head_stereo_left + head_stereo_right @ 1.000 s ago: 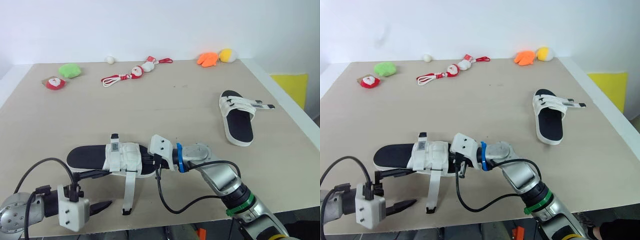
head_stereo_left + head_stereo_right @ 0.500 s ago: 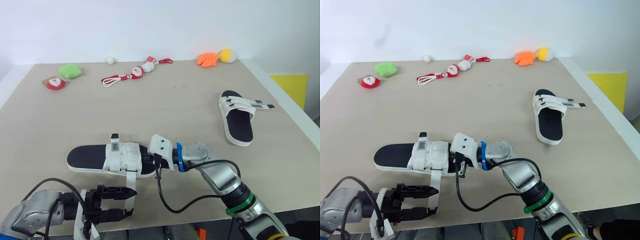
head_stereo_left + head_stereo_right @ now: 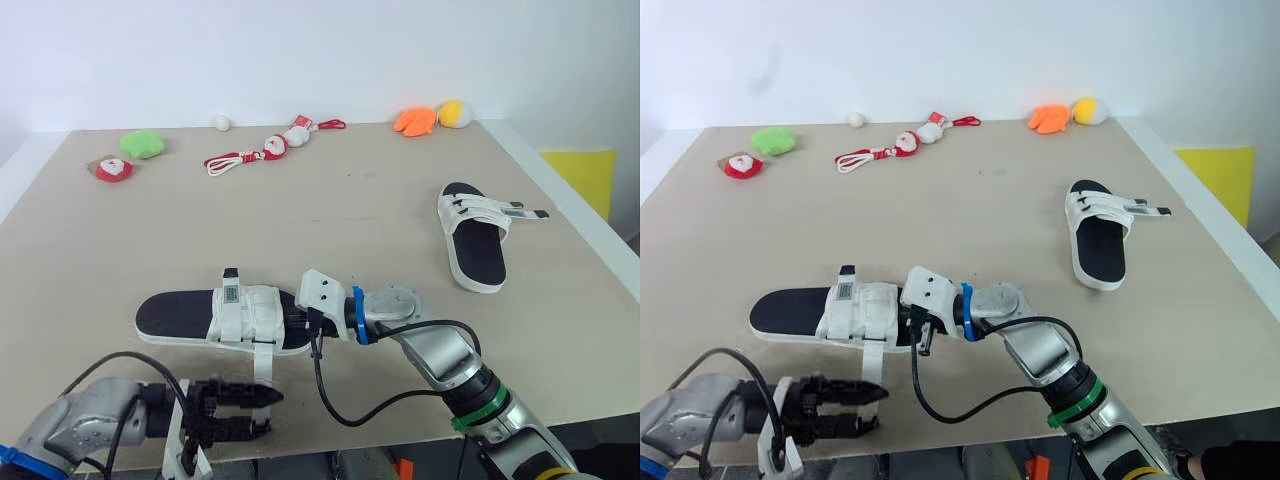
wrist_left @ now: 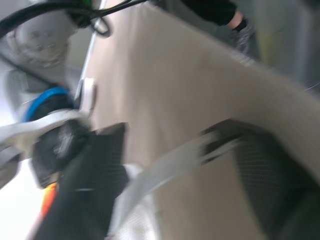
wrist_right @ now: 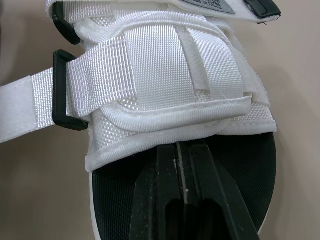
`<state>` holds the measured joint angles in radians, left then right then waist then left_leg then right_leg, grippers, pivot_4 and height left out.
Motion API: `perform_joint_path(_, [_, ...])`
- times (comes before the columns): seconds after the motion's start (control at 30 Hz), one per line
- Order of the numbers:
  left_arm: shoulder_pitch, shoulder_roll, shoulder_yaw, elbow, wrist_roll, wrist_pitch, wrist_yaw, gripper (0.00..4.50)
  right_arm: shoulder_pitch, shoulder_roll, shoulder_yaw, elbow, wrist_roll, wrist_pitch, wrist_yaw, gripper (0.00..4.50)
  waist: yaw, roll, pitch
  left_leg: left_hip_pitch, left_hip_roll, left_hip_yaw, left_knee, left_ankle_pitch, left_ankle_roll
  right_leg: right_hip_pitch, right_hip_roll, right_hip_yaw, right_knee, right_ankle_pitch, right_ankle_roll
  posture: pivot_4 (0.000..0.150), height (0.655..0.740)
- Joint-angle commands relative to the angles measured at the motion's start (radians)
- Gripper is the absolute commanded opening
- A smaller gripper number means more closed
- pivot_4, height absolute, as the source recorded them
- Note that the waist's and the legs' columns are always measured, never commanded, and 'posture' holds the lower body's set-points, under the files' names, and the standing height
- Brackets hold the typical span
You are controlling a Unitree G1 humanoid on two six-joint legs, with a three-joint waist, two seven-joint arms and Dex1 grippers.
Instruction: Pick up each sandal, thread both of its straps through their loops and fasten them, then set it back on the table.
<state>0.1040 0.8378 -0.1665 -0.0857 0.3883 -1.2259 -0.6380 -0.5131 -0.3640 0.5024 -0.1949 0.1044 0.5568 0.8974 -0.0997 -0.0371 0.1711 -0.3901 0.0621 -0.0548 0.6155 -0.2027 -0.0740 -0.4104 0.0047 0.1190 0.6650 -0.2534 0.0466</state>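
The near sandal (image 3: 180,313), black-soled with a white upper (image 5: 165,75), lies at the table's front. One loose white strap (image 3: 262,365) trails from it toward the front edge. My left gripper (image 3: 268,412) is open at that strap's end, one finger on each side; in the left wrist view the strap (image 4: 170,162) crosses between them. My right gripper (image 5: 183,147) is shut, its tips on the black footbed against the edge of the upper. A black loop (image 5: 62,97) shows at the upper's side. The second sandal (image 3: 473,245) lies at the right, its straps loose.
Small plush toys line the far edge: a green one (image 3: 141,143), a red one (image 3: 113,168), a Santa on a red cord (image 3: 272,145), an orange one (image 3: 415,119) and a yellow one (image 3: 456,111). The table's front edge runs just below my left gripper.
My left gripper has swung in from the front left and turned to straddle the end of the loose strap. The right gripper and both sandals have stayed put.
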Motion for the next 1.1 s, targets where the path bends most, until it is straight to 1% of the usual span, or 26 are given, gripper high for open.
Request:
perform_joint_path(0.03, [0.018, 0.019, -0.022, -0.028, 0.012, -0.011, 0.016, 1.29, 0.027, -0.011, 0.039, 0.024, -0.014, 0.033, 0.010, 0.00, 0.000, 0.001, 0.000, 0.000, 0.000, 0.000, 0.000, 0.000, 0.000, 0.000, 0.000, 0.000, 0.000, 0.000, 0.000, 0.150, 0.7400])
perform_joint_path(0.1, [0.022, 0.025, -0.028, -0.045, 0.011, 0.002, 0.021, 0.39, 0.027, -0.011, 0.038, 0.025, -0.014, 0.033, 0.009, 0.00, 0.000, 0.003, -0.001, 0.001, 0.000, 0.000, 0.000, 0.000, 0.000, 0.001, -0.001, 0.000, 0.000, 0.000, 0.000, 0.150, 0.7400])
perform_joint_path(0.13, [0.024, 0.028, -0.030, -0.055, 0.010, 0.009, 0.024, 0.02, 0.027, -0.010, 0.038, 0.025, -0.013, 0.033, 0.009, 0.00, 0.000, 0.004, -0.002, 0.001, 0.000, 0.001, 0.000, 0.000, 0.000, 0.001, -0.001, 0.001, 0.000, 0.000, 0.000, 0.150, 0.7400])
perform_joint_path(0.2, [0.024, 0.039, -0.043, -0.090, -0.008, 0.043, 0.017, 0.02, 0.026, -0.008, 0.039, 0.027, -0.013, 0.033, 0.008, 0.00, 0.000, 0.005, -0.003, 0.001, -0.001, 0.001, 0.000, -0.001, 0.000, 0.001, -0.001, 0.002, 0.000, -0.001, 0.001, 0.150, 0.7400])
perform_joint_path(0.3, [0.018, 0.069, -0.074, -0.132, -0.068, 0.111, -0.003, 0.02, 0.023, -0.005, 0.038, 0.032, -0.014, 0.030, 0.007, 0.00, 0.000, 0.005, -0.003, 0.001, 0.000, 0.001, 0.000, -0.001, 0.000, 0.001, 0.000, 0.002, 0.000, -0.001, 0.002, 0.150, 0.7400])
perform_joint_path(0.4, [0.017, 0.109, -0.106, -0.189, -0.217, 0.241, -0.039, 0.02, 0.021, -0.004, 0.037, 0.037, -0.015, 0.028, 0.008, 0.00, 0.000, 0.005, -0.002, 0.001, 0.000, 0.001, 0.000, -0.001, 0.000, 0.001, 0.000, 0.001, 0.000, -0.002, 0.002, 0.150, 0.7400])
perform_joint_path(0.53, [0.019, 0.196, -0.119, -0.363, -0.603, 0.624, -0.122, 0.02, 0.018, -0.002, 0.037, 0.043, -0.015, 0.025, 0.009, 0.00, 0.000, 0.003, -0.001, 0.001, 0.000, 0.001, 0.000, -0.001, 0.000, 0.001, 0.000, 0.001, 0.000, -0.002, 0.002, 0.150, 0.7400])
perform_joint_path(0.6, [-0.001, 0.266, -0.097, -0.463, -0.809, 0.845, -0.162, 0.02, 0.015, 0.000, 0.037, 0.049, -0.016, 0.021, 0.009, 0.00, -0.001, 0.003, 0.000, 0.001, 0.000, 0.001, 0.000, -0.001, 0.000, 0.001, 0.000, 0.001, 0.000, -0.002, 0.002, 0.150, 0.7400])
perform_joint_path(0.7, [-0.026, 0.324, -0.057, -0.543, -1.056, 1.084, -0.186, 0.02, 0.012, 0.004, 0.037, 0.056, -0.017, 0.018, 0.007, 0.00, -0.002, 0.003, 0.001, 0.001, 0.001, 0.000, 0.000, -0.001, 0.000, 0.001, 0.001, 0.001, 0.001, -0.002, 0.002, 0.150, 0.7400])
perform_joint_path(0.8, [-0.060, 0.357, 0.001, -0.592, -1.284, 1.282, -0.202, 0.02, 0.011, 0.009, 0.036, 0.059, -0.018, 0.017, 0.005, 0.00, -0.003, 0.003, 0.001, 0.002, 0.002, 0.000, 0.000, -0.001, 0.000, 0.000, 0.002, 0.001, 0.001, -0.002, 0.002, 0.150, 0.7400])
perform_joint_path(0.87, [-0.100, 0.367, 0.046, -0.593, -1.413, 1.399, -0.207, 0.02, 0.009, 0.012, 0.035, 0.063, -0.019, 0.017, 0.003, 0.00, -0.003, 0.002, 0.002, 0.002, 0.002, 0.000, 0.000, -0.001, 0.000, 0.000, 0.003, 0.001, 0.001, -0.002, 0.002, 0.150, 0.7400])
perform_joint_path(0.97, [-0.187, 0.347, 0.103, -0.557, -1.594, 1.546, -0.188, 0.02, 0.008, 0.016, 0.035, 0.067, -0.021, 0.015, 0.001, 0.00, -0.005, 0.002, 0.003, 0.002, 0.002, -0.001, 0.000, -0.001, 0.000, 0.000, 0.004, 0.000, 0.001, -0.002, 0.002, 0.150, 0.7400])
perform_joint_path(1.07, [-0.325, 0.280, 0.141, -0.484, -1.720, 1.653, -0.129, 0.02, 0.007, 0.017, 0.034, 0.068, -0.024, 0.013, -0.002, 0.00, -0.004, 0.002, 0.003, 0.002, 0.002, -0.002, 0.000, -0.001, 0.000, 0.000, 0.005, 0.001, 0.001, -0.002, 0.002, 0.150, 0.7400])
perform_joint_path(1.1, [-0.365, 0.255, 0.151, -0.463, -1.745, 1.685, -0.112, 0.02, 0.007, 0.017, 0.034, 0.068, -0.025, 0.012, -0.003, 0.00, -0.004, 0.002, 0.003, 0.002, 0.002, -0.002, 0.001, -0.001, 0.000, 0.000, 0.005, 0.001, 0.001, -0.002, 0.002, 0.150, 0.7400])
